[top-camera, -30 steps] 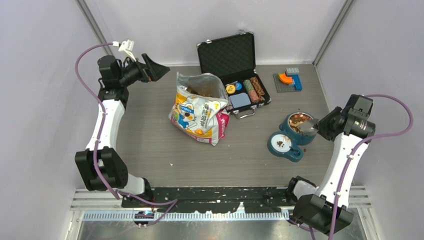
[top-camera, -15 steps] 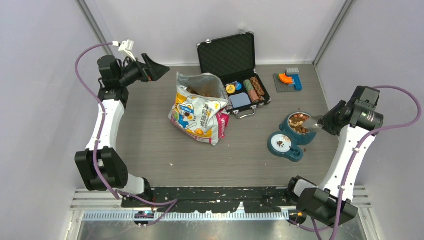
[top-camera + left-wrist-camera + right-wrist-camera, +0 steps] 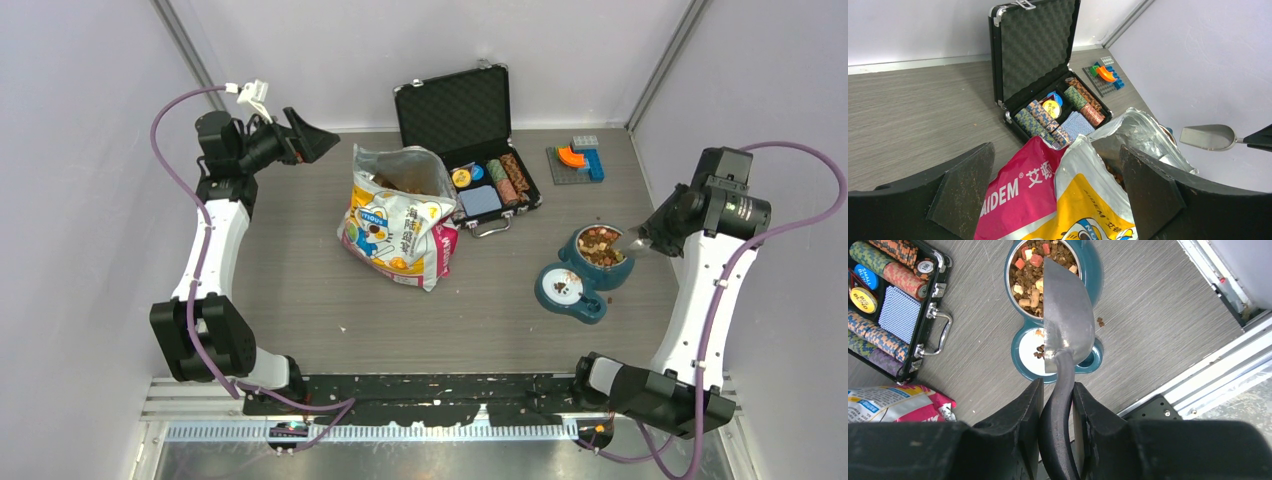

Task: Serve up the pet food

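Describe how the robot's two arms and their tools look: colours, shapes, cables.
Both the left arm and right arm have white links between bulky black joints. A purple cable loops along each. The left tool and right tool each have two flat, wedge-shaped black fingers.

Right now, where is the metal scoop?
In the top view, the scoop is on the right, held in the right pincer above the teal bowl's right rim.

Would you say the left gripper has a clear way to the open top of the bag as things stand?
Probably yes. The left gripper is open and empty, close beside the bag, with its open top straight ahead and nothing between. The scoop is away by the bowl.
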Controlling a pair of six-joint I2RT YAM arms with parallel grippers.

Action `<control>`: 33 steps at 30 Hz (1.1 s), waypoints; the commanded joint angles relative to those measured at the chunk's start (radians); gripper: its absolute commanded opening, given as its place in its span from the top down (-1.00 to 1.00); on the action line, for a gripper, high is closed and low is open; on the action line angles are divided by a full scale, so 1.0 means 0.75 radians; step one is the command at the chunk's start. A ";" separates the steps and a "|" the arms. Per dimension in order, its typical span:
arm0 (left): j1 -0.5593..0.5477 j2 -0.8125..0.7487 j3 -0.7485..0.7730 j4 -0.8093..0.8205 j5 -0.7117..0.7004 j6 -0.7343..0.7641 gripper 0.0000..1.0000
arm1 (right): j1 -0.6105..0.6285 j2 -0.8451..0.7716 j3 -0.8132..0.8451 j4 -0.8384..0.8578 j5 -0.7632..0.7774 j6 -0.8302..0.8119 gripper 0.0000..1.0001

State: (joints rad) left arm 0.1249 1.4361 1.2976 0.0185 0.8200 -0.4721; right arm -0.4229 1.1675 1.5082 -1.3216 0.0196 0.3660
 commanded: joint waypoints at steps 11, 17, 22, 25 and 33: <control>0.007 -0.072 -0.002 0.039 -0.003 0.002 -0.98 | 0.121 0.021 0.058 -0.038 0.196 0.012 0.89; 0.007 -0.088 -0.002 0.034 -0.020 -0.017 -0.98 | 0.120 -0.098 -0.029 0.092 0.152 0.008 0.90; 0.007 -0.107 0.012 0.021 -0.042 -0.069 -0.98 | 0.120 -0.154 -0.115 0.231 -0.047 -0.001 0.89; 0.006 -0.127 0.009 0.006 -0.041 -0.095 -0.98 | 0.120 -0.237 -0.168 0.337 -0.156 0.021 0.89; 0.007 -0.188 -0.008 -0.054 -0.060 -0.166 -0.98 | 0.120 -0.448 -0.430 0.783 -0.678 0.050 0.89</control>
State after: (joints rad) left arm 0.1249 1.3533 1.2938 -0.0139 0.7784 -0.5560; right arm -0.3355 0.8822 1.2331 -0.9947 -0.2272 0.3874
